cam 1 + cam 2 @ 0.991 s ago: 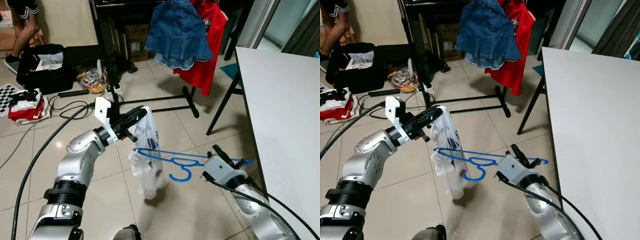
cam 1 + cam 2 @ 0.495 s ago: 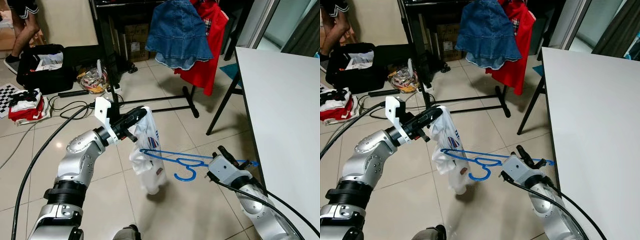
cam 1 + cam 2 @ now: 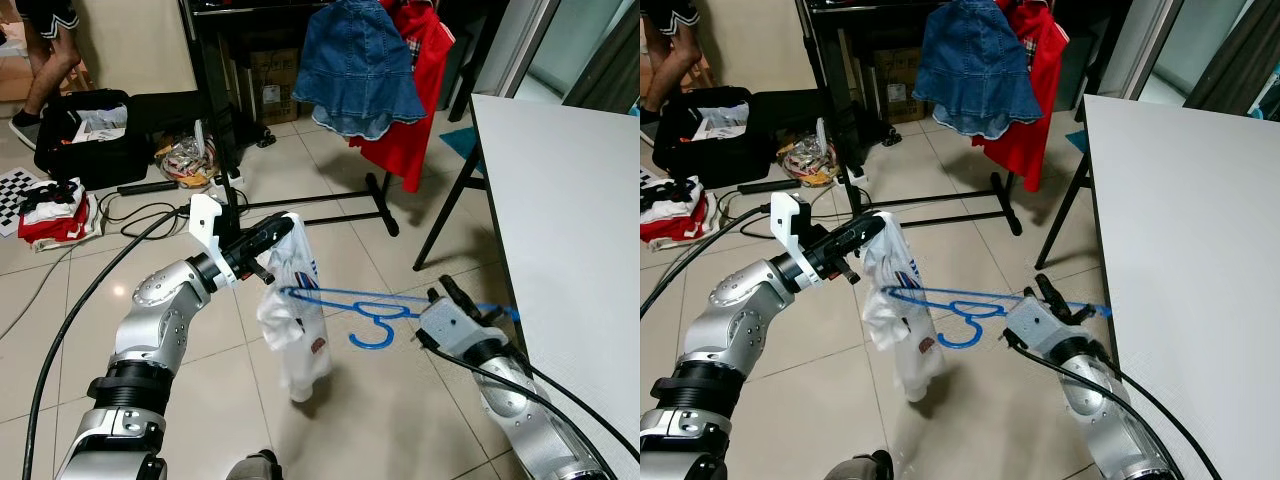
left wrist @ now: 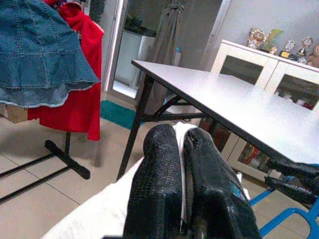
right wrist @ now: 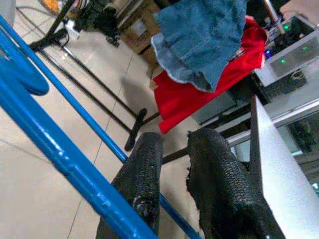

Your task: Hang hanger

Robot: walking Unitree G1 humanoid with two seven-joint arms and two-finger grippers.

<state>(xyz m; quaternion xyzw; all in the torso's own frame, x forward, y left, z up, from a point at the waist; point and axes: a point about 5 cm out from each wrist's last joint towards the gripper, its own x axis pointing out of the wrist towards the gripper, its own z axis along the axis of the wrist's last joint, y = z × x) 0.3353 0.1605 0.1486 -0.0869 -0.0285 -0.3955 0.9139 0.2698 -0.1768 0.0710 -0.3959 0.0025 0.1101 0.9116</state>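
A blue plastic hanger (image 3: 345, 296) hangs level over the floor, hook down. My right gripper (image 3: 452, 298) is shut on its right end, and in the right wrist view the blue bar (image 5: 60, 149) runs across the fingers (image 5: 142, 169). The hanger's left tip is in front of a white shirt (image 3: 295, 320) that dangles from my left gripper (image 3: 285, 228). The left gripper is shut on the shirt's top edge, with white cloth (image 4: 94, 219) pinched between the two fingers (image 4: 159, 164).
A black clothes rack (image 3: 300, 205) stands ahead, holding a denim skirt (image 3: 360, 75) and a red garment (image 3: 420, 90). A white table (image 3: 570, 200) fills the right side. A black suitcase (image 3: 85, 130), floor cables (image 3: 60, 330) and a person's leg (image 3: 45, 60) are at the left.
My right gripper has carried the hanger a little up and to the right. The hanger's left tip now sits higher in front of the shirt, which has swung slightly. The left arm has held still.
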